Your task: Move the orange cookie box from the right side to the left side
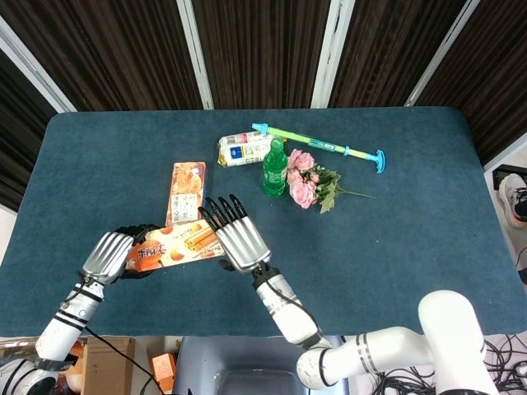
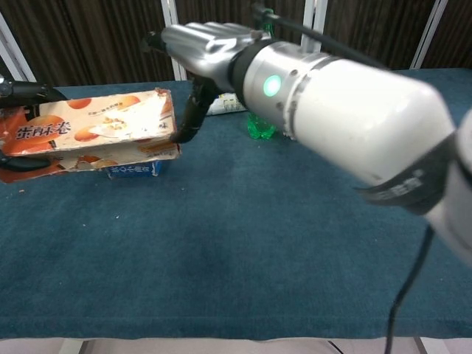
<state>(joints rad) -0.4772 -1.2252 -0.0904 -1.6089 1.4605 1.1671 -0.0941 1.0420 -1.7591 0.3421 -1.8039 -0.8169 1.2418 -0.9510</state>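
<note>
The orange cookie box (image 1: 170,245) hangs above the table's front left, tilted, and my left hand (image 1: 107,254) grips its left end. In the chest view the box (image 2: 96,127) shows with the left hand's dark fingers (image 2: 22,91) over its top left corner. My right hand (image 1: 240,235) is just right of the box with its fingers spread and straight. In the chest view the right hand (image 2: 210,44) sits above the box's right end, and only its thumb reaches down to that edge.
A second orange box (image 1: 187,192) lies flat on the blue table (image 1: 395,230), just behind the held one. Further back are a white packet (image 1: 243,151), a green bottle (image 1: 275,167), pink flowers (image 1: 303,183) and a green-blue toy stick (image 1: 321,146).
</note>
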